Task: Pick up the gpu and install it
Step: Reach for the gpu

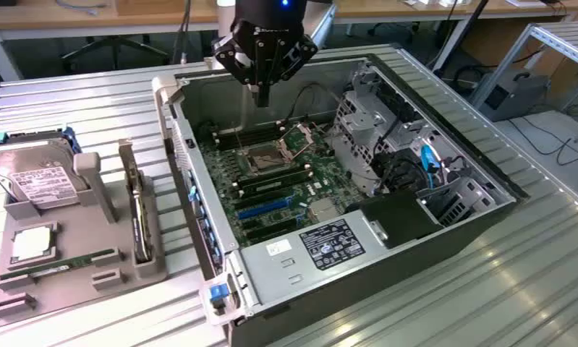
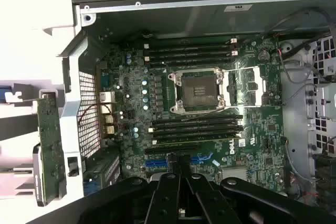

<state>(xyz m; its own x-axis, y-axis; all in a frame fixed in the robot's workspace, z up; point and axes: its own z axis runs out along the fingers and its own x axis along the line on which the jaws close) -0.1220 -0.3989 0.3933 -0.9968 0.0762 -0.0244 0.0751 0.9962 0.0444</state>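
Near you on the ribbed metal worktop (image 1: pixel 482 303), the gpu (image 1: pixel 140 217) stands on edge in a slot of the grey plastic holder (image 1: pixel 66 289), its green board thin and flat, and beyond it your claw (image 1: pixel 262 97) hangs pinched shut and empty above the green motherboard (image 1: pixel 269 181) in the open boxy case (image 1: pixel 414 282).

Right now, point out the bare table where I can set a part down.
Bare slatted table lies at the exterior view's right of the computer case, and again beyond the gray holder, along the case's wall. Crowded: the holder, carrying hard drive, gpu and memory stick, and the case's inside.
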